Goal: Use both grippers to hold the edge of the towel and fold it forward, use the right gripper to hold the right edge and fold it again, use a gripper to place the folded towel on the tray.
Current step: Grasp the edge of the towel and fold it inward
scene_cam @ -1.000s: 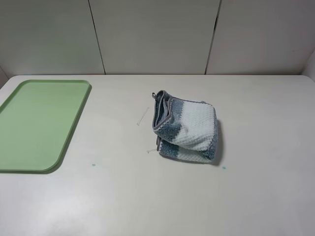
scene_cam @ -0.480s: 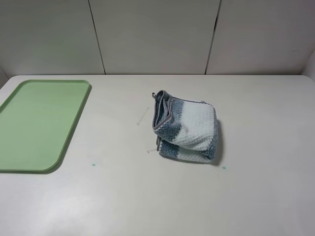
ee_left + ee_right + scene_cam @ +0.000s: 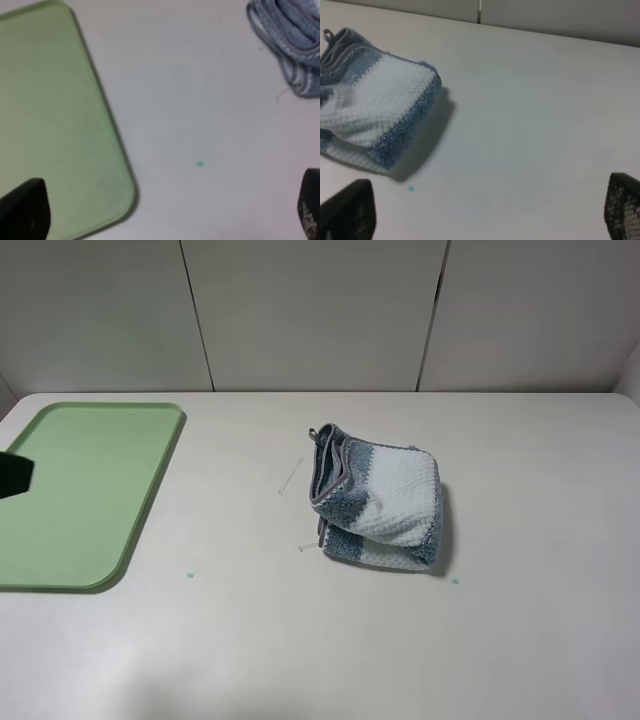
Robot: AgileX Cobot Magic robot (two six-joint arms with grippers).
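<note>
The towel [image 3: 385,505] lay on the table [image 3: 500,640], right of the tray [image 3: 80,490] in the high view and well apart from it, so no part of the cloth touched the tray's rim. It sat as a loose, thick bundle folded over on itself, a broad white stripe across its top and dusty-blue bands at the ends. Its grey hem [image 3: 322,475] ran along the side that faced the tray, with several layers stacked there.

The left gripper [image 3: 167,210] hovered with its jaws spread wide and nothing between them. One fingertip hung over the tray's rounded near corner and the other over bare table on the towel's side of the tray. A small green dot [image 3: 199,163] marked the table just off that corner.

The right gripper [image 3: 485,210] also stood wide apart and empty, above bare table on the side of the towel away from the tray, clear of the cloth. Neither gripper touched the towel, and the tray held nothing
</note>
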